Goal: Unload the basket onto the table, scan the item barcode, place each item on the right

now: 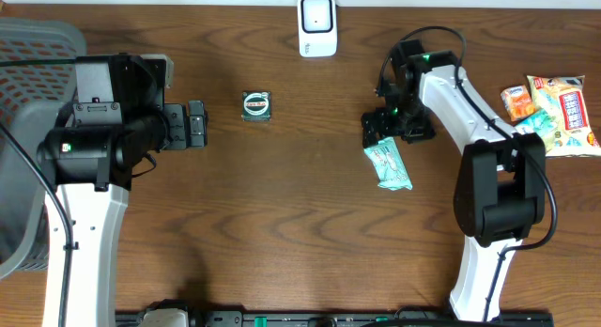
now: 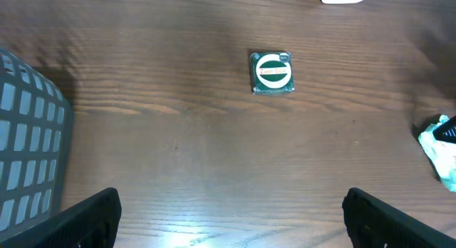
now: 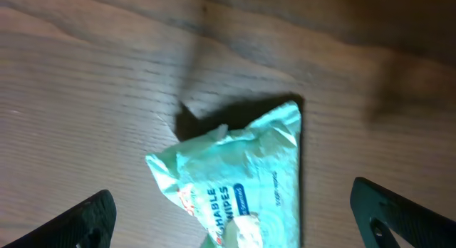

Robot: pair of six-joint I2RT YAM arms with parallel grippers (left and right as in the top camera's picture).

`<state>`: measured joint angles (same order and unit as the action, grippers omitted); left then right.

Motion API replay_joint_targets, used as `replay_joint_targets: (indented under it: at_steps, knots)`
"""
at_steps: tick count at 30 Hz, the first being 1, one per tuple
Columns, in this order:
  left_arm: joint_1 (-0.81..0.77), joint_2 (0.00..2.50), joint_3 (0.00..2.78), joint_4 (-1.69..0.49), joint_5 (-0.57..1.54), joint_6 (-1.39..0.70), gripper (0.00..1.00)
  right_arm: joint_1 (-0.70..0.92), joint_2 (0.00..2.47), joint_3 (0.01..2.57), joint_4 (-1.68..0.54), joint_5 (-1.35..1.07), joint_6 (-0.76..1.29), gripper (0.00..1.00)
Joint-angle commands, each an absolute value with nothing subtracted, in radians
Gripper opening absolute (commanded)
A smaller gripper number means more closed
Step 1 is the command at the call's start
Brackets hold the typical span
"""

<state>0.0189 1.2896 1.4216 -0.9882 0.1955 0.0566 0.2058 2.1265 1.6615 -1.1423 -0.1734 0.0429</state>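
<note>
The right claw (image 1: 387,130) hangs spread wide over the far end of the wipes pack (image 1: 390,167), one finger on each side of it in the wrist view and nothing pinched. The pack lies flat on the worktop (image 1: 282,224), right of centre, and I take it to be the item to scan. Whether the fingertips touch it I cannot tell.

The main risk is a poor hold. The pack is soft and crinkled, and it lies askew to the fingers, with a raised, folded corner at its far end. If the fingers press together there they may catch only loose film, so the pack could droop, twist or slide out on the way up.

No barcode shows on the upper face, only the brand lettering. The code may be underneath, so a plain lift toward the scanner (image 1: 317,24), at the far edge and left of the pack, could present the wrong side and give no read.

A crumpled wrapper could also wrinkle the code.

Farther left, the left claw (image 1: 195,125) is likewise spread and empty, pointing toward a small green-and-white packet (image 1: 255,106) near the scanner; a low sweep could knock it. The snack bags (image 1: 554,106) at the right and the basket (image 1: 28,45) at the left lie well apart.
</note>
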Motion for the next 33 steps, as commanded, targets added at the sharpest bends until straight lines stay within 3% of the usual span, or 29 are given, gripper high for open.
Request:
replay_joint_targets:
  at_steps: [1,4,12,28,33]
  knots:
    - [0.024,1.293,1.429,-0.991,0.189,0.067,0.98,0.204,2.121,1.673,-1.131,-0.214,0.028,0.99]
    - [0.024,1.293,1.429,-0.991,0.189,0.067,0.98,0.204,2.121,1.673,-1.102,-0.213,0.032,0.99]
    - [0.024,1.293,1.429,-0.991,0.189,0.067,0.98,0.184,2.121,1.673,-1.013,-0.23,0.269,0.99]
    - [0.024,1.293,1.429,-0.991,0.189,0.067,0.98,0.144,2.121,1.673,-1.09,-0.305,0.268,0.99]
    - [0.024,1.293,1.429,-0.991,0.189,0.067,0.98,0.141,2.121,1.673,-1.12,-0.304,0.169,0.99]
